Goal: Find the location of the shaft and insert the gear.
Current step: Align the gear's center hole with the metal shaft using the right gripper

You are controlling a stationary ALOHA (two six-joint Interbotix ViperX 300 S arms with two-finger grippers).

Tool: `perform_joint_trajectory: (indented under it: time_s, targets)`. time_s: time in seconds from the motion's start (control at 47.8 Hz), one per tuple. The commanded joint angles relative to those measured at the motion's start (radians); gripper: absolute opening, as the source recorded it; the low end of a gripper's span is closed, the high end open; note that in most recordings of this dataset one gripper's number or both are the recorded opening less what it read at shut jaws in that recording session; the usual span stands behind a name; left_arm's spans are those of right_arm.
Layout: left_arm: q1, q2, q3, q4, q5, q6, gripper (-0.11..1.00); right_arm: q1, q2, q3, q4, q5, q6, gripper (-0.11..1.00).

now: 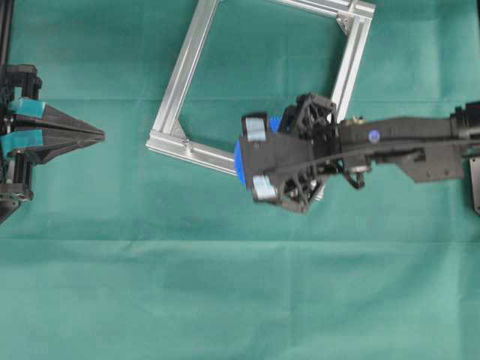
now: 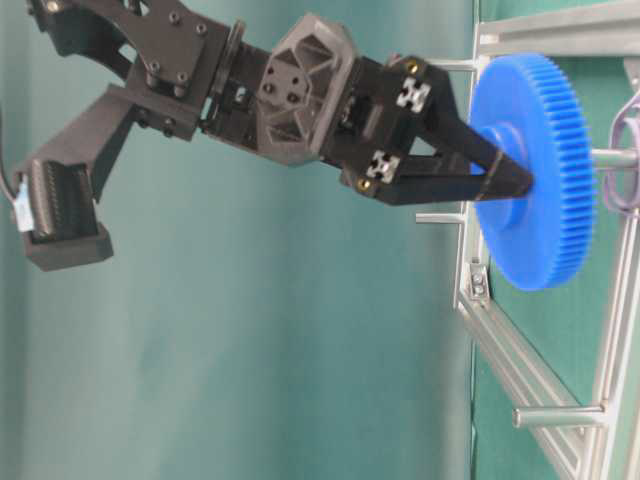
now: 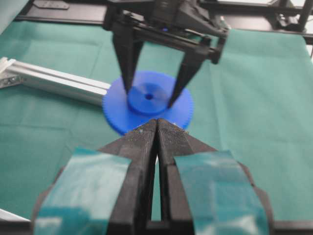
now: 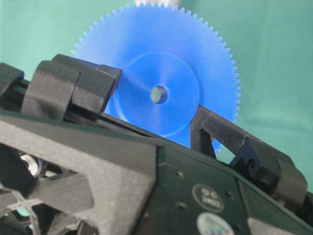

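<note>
Left wrist view, nearest the lens: left gripper (image 3: 156, 128), fingers pressed together with no gap at the tips, nothing between them. Teal tape patches on both finger bases. In the overhead view the same gripper (image 1: 97, 135) sits at the left edge of the frame, pointing right, well apart from everything else.

Beyond it, centre of the left wrist view: gear (image 3: 148, 102), bright blue, flat, fine-toothed, lying level with its raised hub up. The right gripper (image 3: 150, 98) comes down from the top of the frame; its two black fingers stand spread on either side of the hub and pinch it.

Right wrist view: gear (image 4: 159, 88) fills the upper middle; centre hole visible, something pale grey seen through it. One finger touches the hub at left, the other at lower right.

Table-level view: gear (image 2: 540, 170) at upper right, held by the hub; the shaft (image 2: 612, 158) sticks out on the gear's far side at hub height, with thin pale purple wire loops (image 2: 625, 150) around it. Cannot tell whether the shaft has entered the hole.

Overhead view: right gripper (image 1: 244, 159) over the lower rail of the aluminium frame (image 1: 180, 75), near its lower right corner; only a sliver of gear (image 1: 238, 161) shows under it. Green cloth (image 1: 225, 300) covers the table.
</note>
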Motion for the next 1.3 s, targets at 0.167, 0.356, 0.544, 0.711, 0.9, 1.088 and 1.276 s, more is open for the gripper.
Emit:
perform_joint_trajectory:
  time_s: [0.167, 0.356, 0.544, 0.711, 0.9, 1.088, 1.276]
  targets:
    - [0.003, 0.009, -0.015, -0.003, -0.003, -0.002, 0.01, 0.066, -0.009, 0.002, 0.017, -0.009, 0.014, 0.69]
    - [0.003, 0.009, -0.015, -0.003, -0.003, -0.002, 0.01, 0.072, -0.025, 0.028, 0.009, -0.009, 0.057, 0.69]
    - [0.003, 0.009, -0.015, -0.003, -0.003, -0.002, 0.01, 0.074, -0.051, 0.072, -0.006, -0.012, 0.075, 0.69]
    - [0.003, 0.009, -0.015, -0.003, -0.003, -0.002, 0.01, 0.067, -0.08, 0.115, -0.044, -0.012, 0.127, 0.68]
    - [0.003, 0.009, -0.015, -0.003, -0.003, -0.002, 0.01, 0.064, -0.091, 0.126, -0.075, -0.015, 0.153, 0.69]
    - [0.003, 0.009, -0.017, -0.003, -0.002, -0.002, 0.01, 0.064, -0.091, 0.112, -0.078, -0.025, 0.152, 0.69]
    - [0.003, 0.009, -0.015, -0.003, -0.002, -0.002, 0.01, 0.064, -0.091, 0.078, -0.1, -0.037, 0.146, 0.69]
